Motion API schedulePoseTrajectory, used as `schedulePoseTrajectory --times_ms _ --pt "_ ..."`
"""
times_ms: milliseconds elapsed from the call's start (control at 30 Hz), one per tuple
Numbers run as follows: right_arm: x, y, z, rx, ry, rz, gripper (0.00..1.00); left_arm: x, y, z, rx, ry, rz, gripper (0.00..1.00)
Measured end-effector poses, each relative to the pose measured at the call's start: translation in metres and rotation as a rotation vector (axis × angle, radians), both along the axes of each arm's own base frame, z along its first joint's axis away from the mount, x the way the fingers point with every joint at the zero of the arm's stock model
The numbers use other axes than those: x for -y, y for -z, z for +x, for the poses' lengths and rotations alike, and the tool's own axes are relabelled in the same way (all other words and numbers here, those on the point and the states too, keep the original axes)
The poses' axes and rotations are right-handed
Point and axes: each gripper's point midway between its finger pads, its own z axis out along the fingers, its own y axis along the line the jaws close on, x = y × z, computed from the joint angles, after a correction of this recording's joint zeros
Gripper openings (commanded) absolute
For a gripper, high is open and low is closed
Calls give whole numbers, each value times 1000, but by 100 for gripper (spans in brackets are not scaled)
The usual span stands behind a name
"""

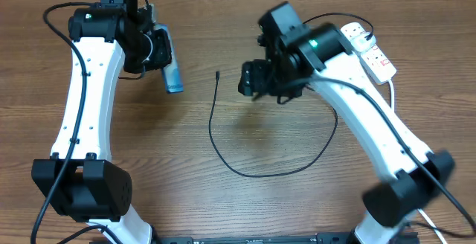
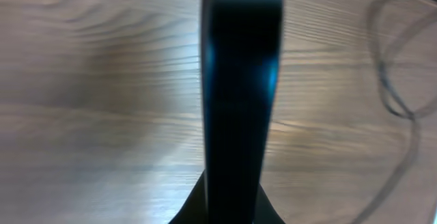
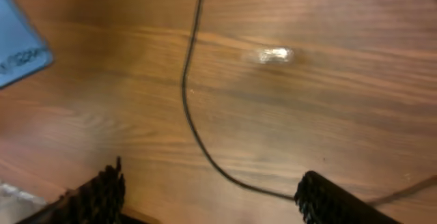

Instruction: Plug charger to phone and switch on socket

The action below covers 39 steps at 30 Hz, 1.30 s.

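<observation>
Phone gripped at left, charger cable loose mid-table, nothing plugged into the phone yet.

Left gripper [image 1: 167, 62] is pinched shut on the phone [image 1: 174, 79], held edge-on; it is lifted off the table [image 1: 282, 147]. Just right of it, the plug tip [image 1: 217, 74] lies free on the wood, apart from the phone. The charger cable [image 1: 223, 158] loops toward the near edge, then back up under the right arm. Right gripper [image 1: 249, 79] hovers near the tip, fingers [image 3: 95, 195] spread wide and holding nothing, with the cable on the table below them. Power strip [image 1: 370, 47] sits far right at the back; its switch position is too small to read. Judged early: the tip needs picking up and seating, then the switch needs pressing.
</observation>
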Motion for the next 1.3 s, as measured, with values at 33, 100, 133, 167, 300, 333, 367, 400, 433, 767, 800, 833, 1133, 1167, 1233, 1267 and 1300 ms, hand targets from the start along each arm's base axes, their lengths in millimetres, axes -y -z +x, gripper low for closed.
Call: schedulePoseTrajectory --times_ms 33,100,133,167,300,333,367,400,433,767,800,833,1133,1167,1233,1267,1300 --pt "0 0 4 -13 -1 -22 83 -5 1 -1 -7 -23 22 4" --pt "-2 -3 15 -24 1 -57 84 -12 3 -2 -17 -58 56 4" --pt "-5 -4 24 -17 3 -66 86 -14 3 -2 -18 -70 65 4" --pt "-8 -4 32 -7 4 -70 88 -16 4 -2 -20 -80 73 4" --pt "-34 6 82 102 10 -26 90 -21 5 -4 -34 -107 93 4" --pt "-41 13 95 132 12 -15 90 -21 6 -6 -42 -109 96 4" --pt "-44 18 101 141 14 -13 89 -22 6 -8 -50 -110 99 4" --pt "-49 27 109 147 16 -11 85 -22 7 -10 -60 -111 103 4" --pt "-52 37 114 146 30 -16 80 -23 8 -12 -68 -113 105 4" --pt "-79 147 118 42 124 -155 58 -28 10 -18 -94 -131 129 4" --pt "-81 156 116 39 122 -171 56 -28 10 -18 -95 -131 130 4" --pt "-83 165 114 38 120 -191 56 -28 10 -18 -96 -131 131 4" --pt "-98 193 113 83 117 -254 50 -28 11 -22 -109 -131 133 4" --pt "-98 192 114 88 120 -253 49 -28 11 -22 -109 -131 133 4" --pt "-97 192 118 104 129 -254 45 -28 11 -22 -109 -131 133 4" --pt "-96 191 120 113 135 -260 44 -28 11 -22 -109 -131 133 4" --pt "-95 191 121 121 139 -268 42 -28 11 -22 -109 -131 133 4"
